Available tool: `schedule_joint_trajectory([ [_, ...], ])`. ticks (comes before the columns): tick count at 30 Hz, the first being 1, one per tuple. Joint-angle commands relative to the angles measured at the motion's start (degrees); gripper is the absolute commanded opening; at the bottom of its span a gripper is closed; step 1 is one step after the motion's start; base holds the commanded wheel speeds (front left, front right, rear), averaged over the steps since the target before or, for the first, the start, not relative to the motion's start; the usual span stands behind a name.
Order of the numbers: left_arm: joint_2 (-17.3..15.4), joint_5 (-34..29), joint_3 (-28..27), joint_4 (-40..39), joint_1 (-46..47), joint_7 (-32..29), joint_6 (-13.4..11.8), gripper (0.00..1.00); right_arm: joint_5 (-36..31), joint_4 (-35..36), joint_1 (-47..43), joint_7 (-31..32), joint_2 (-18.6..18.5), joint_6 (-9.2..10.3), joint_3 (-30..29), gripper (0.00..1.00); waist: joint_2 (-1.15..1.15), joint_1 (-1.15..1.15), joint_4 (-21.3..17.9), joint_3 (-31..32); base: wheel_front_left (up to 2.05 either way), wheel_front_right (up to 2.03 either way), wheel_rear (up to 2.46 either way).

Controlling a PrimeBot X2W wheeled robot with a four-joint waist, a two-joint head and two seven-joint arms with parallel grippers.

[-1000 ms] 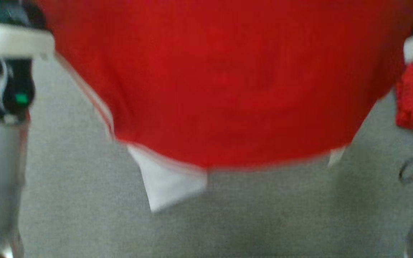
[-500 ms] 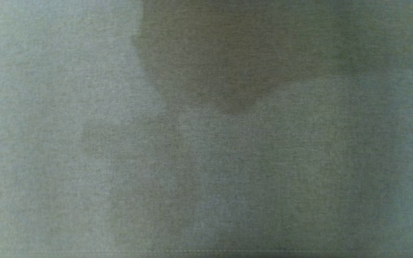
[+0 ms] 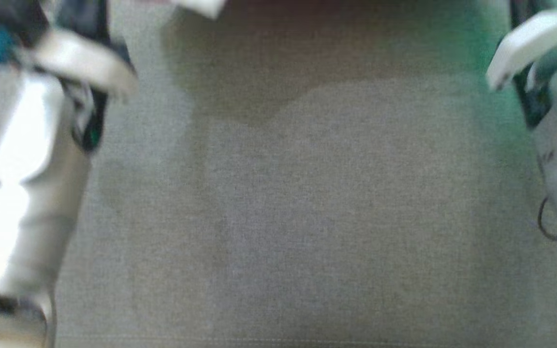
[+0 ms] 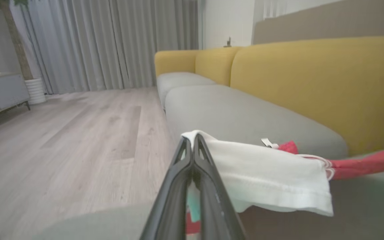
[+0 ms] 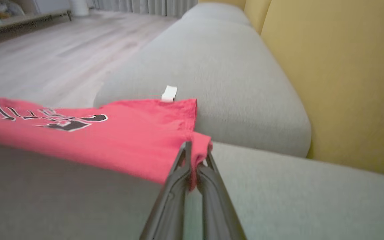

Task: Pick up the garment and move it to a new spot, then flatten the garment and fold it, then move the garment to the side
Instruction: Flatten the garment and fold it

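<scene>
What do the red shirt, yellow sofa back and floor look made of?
The red shirt: soft matte knit, likely cotton jersey; it bunches softly and shows a stitched hem. The yellow sofa back: matte fabric upholstery, probably padded, judging by rounded edges. The floor: pale planks with grain, low sheen; wood or laminate, unclear.

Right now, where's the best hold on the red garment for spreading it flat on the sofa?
The two outer ends, pinched edge-on from opposite sides, as now: left gripper shut on the white hemmed end, right gripper shut on a red corner. The garment is thin cloth that spans between them.
</scene>
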State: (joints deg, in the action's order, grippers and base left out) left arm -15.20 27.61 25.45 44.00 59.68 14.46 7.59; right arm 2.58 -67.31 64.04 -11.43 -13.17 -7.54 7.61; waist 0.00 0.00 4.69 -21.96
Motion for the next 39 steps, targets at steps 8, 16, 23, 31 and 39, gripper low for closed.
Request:
schedule_joint_trajectory([
  [8,-8.4,0.7,6.5,-7.7,-16.9,0.5,-0.1,0.0,6.0,-2.9,-7.7,3.3,0.8,0.05,9.5,0.0,0.0,0.0,0.2,8.5,0.0,0.0,0.0],
  [16,-13.8,3.9,14.1,-13.0,-27.5,-3.2,-0.1,0.0,16.5,1.2,-16.3,11.0,-1.6,0.05,20.0,0.0,0.0,0.0,0.2,16.0,0.0,0.0,0.0],
  [23,-19.2,8.6,18.0,-23.1,-36.0,-10.8,-0.1,0.0,28.6,11.6,-25.0,19.3,-7.7,0.05,28.1,0.0,0.0,0.0,0.1,21.0,0.0,0.0,0.0],
  [31,-23.9,13.2,19.0,-34.9,-44.7,-17.8,-2.2,0.0,38.9,23.7,-35.0,25.0,-14.5,0.05,30.6,0.0,0.0,0.0,0.1,23.7,0.0,0.0,0.0],
  [39,-26.1,14.0,17.3,-42.5,-46.0,-19.2,-5.8,0.0,41.8,34.8,-41.1,27.7,-18.5,0.05,26.3,0.0,0.0,0.0,-0.2,22.7,0.0,0.0,0.0],
])
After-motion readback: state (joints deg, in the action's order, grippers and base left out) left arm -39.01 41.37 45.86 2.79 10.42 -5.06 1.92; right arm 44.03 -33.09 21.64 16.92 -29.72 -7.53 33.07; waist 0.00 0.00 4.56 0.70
